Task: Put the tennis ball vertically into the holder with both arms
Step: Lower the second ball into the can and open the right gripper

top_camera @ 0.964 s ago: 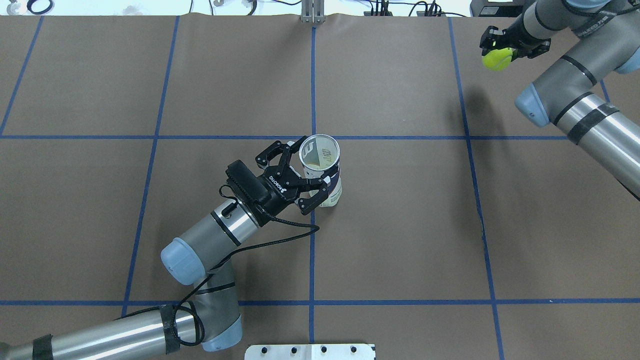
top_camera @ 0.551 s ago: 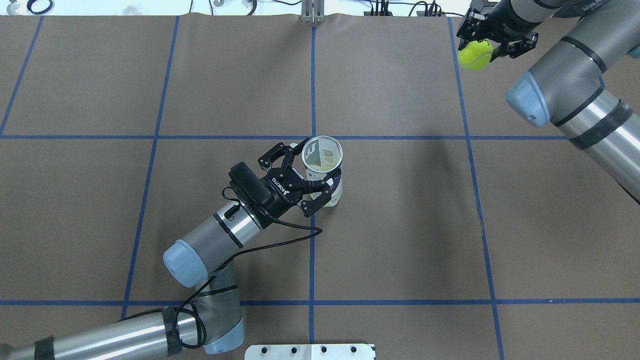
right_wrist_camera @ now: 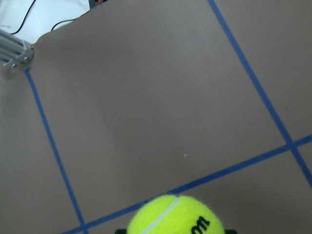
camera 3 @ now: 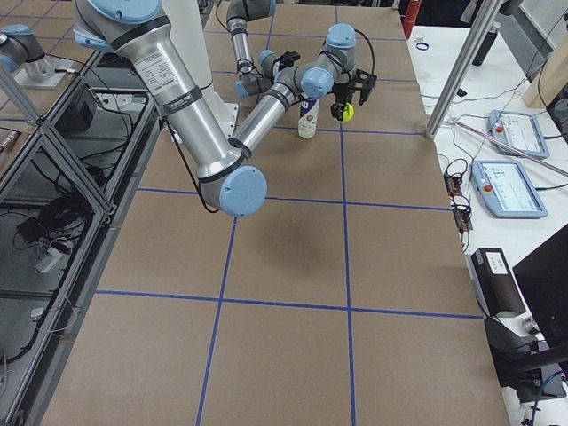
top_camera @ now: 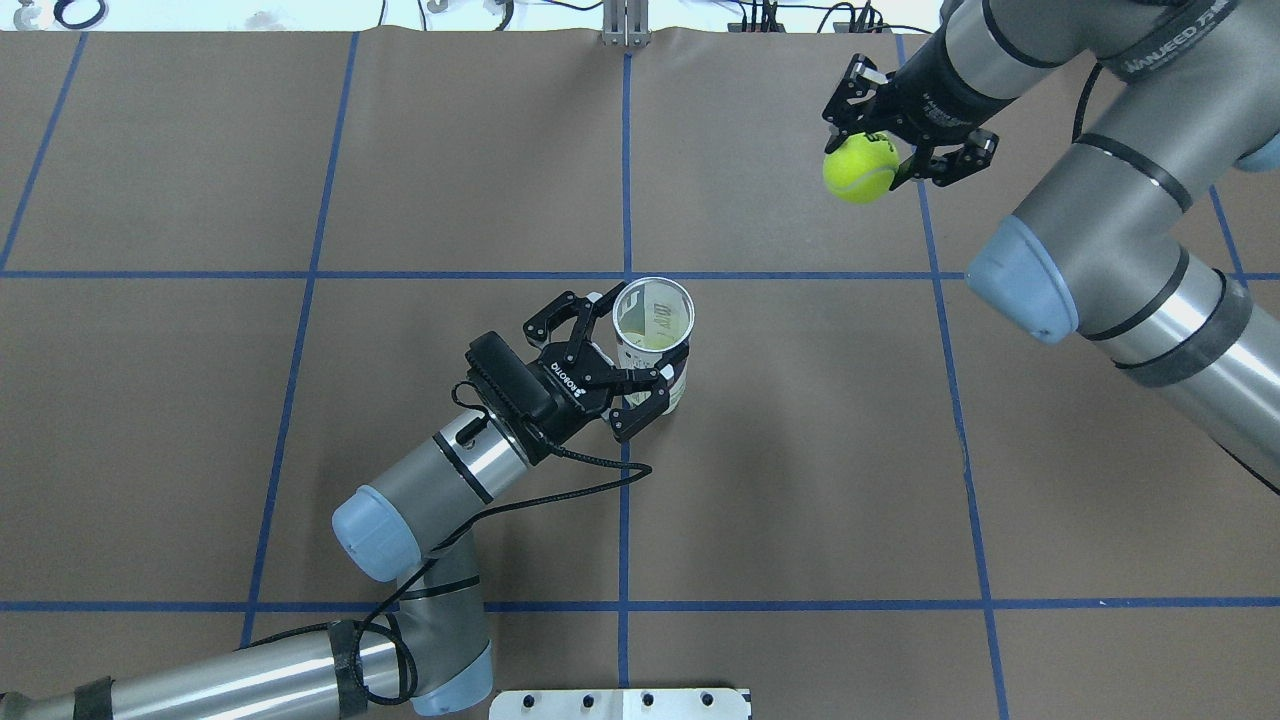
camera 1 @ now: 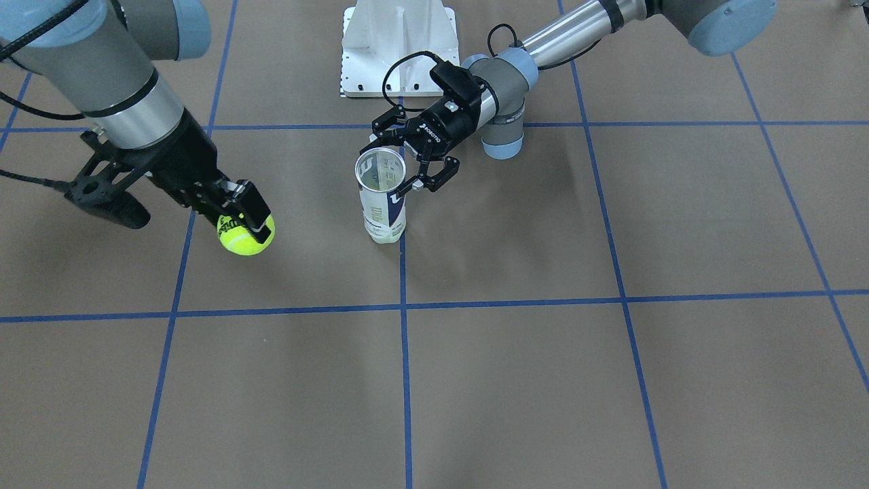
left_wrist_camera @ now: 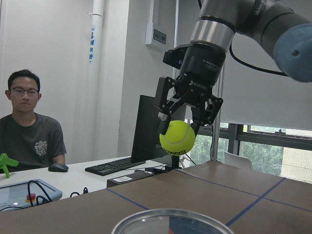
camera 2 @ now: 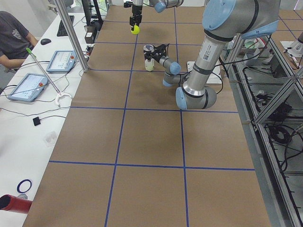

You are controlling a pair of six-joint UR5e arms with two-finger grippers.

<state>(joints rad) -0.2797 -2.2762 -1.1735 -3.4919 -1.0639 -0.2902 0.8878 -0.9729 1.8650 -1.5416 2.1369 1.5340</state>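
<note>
the tennis ball [top_camera: 860,168], clenched in the right hand [top_camera: 885,150] at two o'clock from the upright tennis-ball can [top_camera: 653,340] the left hand [top_camera: 625,360] has its open claws around mid-counter [top_camera: 800,450], could clip the rim and tip it if lowered off-centre.

Grey-silver arms [top_camera: 1120,210], pale blue joint caps, black cables, black claws [top_camera: 600,370].

We see the tennis ball [camera 2: 136,30] hanging under the far arm's gripper [camera 2: 135,20], apart from the upright holder [camera 2: 149,57] at the near arm's gripper [camera 2: 158,49].
</note>
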